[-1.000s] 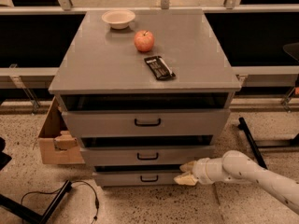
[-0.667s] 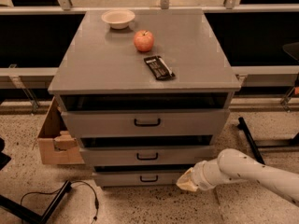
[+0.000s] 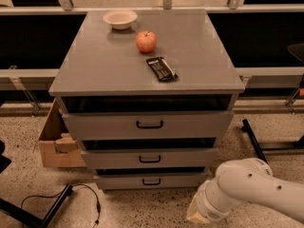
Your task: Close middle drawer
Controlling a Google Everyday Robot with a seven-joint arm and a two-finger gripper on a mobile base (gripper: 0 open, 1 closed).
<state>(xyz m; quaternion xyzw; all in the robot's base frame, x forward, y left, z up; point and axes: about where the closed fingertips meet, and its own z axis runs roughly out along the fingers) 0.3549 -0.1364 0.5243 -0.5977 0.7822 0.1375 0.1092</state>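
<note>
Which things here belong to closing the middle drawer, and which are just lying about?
Job: grey flat-fronted middle drawer, slightly open; white arm's gripper, low by the front right corner of the grey cabinet, not touching the drawer.

Lying about: shallow white bowl, red apple, flat black packet, all on the cabinet top; brown cardboard box and black cable on the floor.

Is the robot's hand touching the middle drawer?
No, the gripper hangs low at the bottom right of the camera view, below the middle drawer, with a clear gap between them.
</note>
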